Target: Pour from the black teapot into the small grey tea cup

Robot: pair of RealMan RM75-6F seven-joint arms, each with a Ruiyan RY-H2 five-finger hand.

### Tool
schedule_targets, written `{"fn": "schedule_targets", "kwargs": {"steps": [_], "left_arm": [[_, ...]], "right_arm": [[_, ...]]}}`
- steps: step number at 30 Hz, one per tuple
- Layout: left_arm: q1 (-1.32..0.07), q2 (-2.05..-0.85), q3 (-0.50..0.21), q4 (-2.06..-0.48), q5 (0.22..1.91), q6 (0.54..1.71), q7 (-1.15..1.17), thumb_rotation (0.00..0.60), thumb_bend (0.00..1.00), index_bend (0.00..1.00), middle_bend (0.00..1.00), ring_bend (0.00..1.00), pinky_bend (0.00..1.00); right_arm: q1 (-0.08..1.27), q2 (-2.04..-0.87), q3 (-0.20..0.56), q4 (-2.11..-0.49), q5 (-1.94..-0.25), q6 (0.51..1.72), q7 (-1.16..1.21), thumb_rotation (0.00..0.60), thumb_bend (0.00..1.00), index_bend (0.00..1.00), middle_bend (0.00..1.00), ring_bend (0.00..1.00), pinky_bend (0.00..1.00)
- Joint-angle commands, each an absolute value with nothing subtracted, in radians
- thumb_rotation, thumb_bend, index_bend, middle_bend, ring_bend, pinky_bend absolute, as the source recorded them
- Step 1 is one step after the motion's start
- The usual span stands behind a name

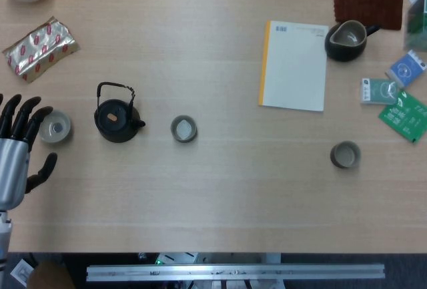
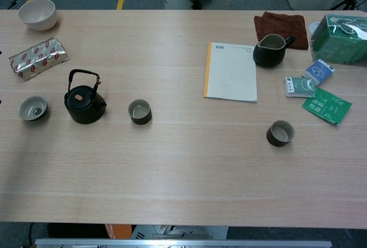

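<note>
The left hand (image 1: 15, 154) sits at the table's near-left edge, fingers spread and holding nothing, fingertips just short of the small cup (image 1: 55, 128). That cup stands just left of the black teapot (image 1: 115, 115), the landmark here. It looks like a release or a pause between grasps; a next move would call for reaching back toward the teapot's handle. The right hand is nowhere visible.

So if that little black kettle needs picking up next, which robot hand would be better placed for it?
Probably the left. The left robot hand is open at the table's left edge, with only a small grey cup between it and the black cast-iron kettle. The right robot hand shows in neither view.
</note>
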State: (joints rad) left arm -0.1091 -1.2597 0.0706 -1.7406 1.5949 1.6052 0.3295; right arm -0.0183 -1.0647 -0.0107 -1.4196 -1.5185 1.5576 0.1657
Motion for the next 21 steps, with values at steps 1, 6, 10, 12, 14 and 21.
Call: {"fn": "schedule_targets", "kwargs": {"steps": [1, 6, 10, 12, 14, 21], "left_arm": [[-0.1, -1.261, 0.072, -1.75, 1.591, 1.602, 0.344, 0.598, 0.27, 0.2, 0.17, 0.09, 0.01], [-0.085, -1.261, 0.063, -1.762, 1.561, 1.59, 0.365, 0.599, 0.27, 0.2, 0.17, 0.09, 0.01], [-0.077, -1.26, 0.052, -1.767, 1.541, 1.584, 0.37, 0.599, 0.27, 0.2, 0.17, 0.09, 0.01], [-0.072, -1.262, 0.047, -1.767, 1.54, 1.587, 0.373, 0.599, 0.27, 0.2, 0.17, 0.09, 0.01], [-0.069, -1.264, 0.044, -1.769, 1.538, 1.587, 0.375, 0.599, 0.27, 0.2, 0.17, 0.09, 0.01], [-0.059, -1.265, 0.037, -1.769, 1.544, 1.588, 0.372, 0.598, 0.27, 0.2, 0.17, 0.09, 0.01]], "right_arm": [[-0.022, -1.065, -0.008, -1.422, -1.536, 1.576, 0.161, 0.6, 0.31, 0.07, 0.14, 0.08, 0.13], [-0.02, -1.067, -0.007, -1.427, -1.546, 1.572, 0.143, 0.6, 0.31, 0.08, 0.14, 0.08, 0.13], [-0.013, -1.071, -0.007, -1.43, -1.553, 1.56, 0.134, 0.6, 0.31, 0.08, 0.14, 0.08, 0.13], [-0.008, -1.071, -0.007, -1.434, -1.562, 1.556, 0.129, 0.6, 0.31, 0.07, 0.14, 0.08, 0.13], [-0.005, -1.07, -0.007, -1.439, -1.571, 1.555, 0.119, 0.6, 0.31, 0.07, 0.14, 0.08, 0.13], [0.004, -1.066, -0.005, -1.457, -1.586, 1.55, 0.101, 0.6, 0.31, 0.08, 0.14, 0.08, 0.13]]}}
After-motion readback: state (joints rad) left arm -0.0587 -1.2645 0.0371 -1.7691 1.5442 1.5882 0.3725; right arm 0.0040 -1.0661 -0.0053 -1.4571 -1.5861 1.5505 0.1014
